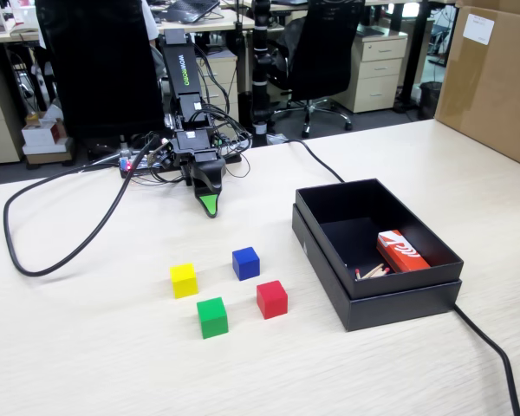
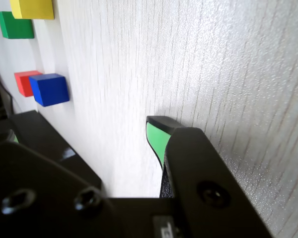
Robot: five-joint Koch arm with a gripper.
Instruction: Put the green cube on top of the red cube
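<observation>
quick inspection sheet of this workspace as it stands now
surface: pale wood-grain table, bare around the cubes
job's things: green cube and red cube side by side, apart, neither stacked
clutter: yellow cube, blue cube; open black box holding a red-and-white packet
grippers: gripper points down at the table behind the cubes, holding nothing; open or shut cannot be told
cables: black cable loops across the table; another runs past the box
surroundings: office chairs, cardboard box
</observation>
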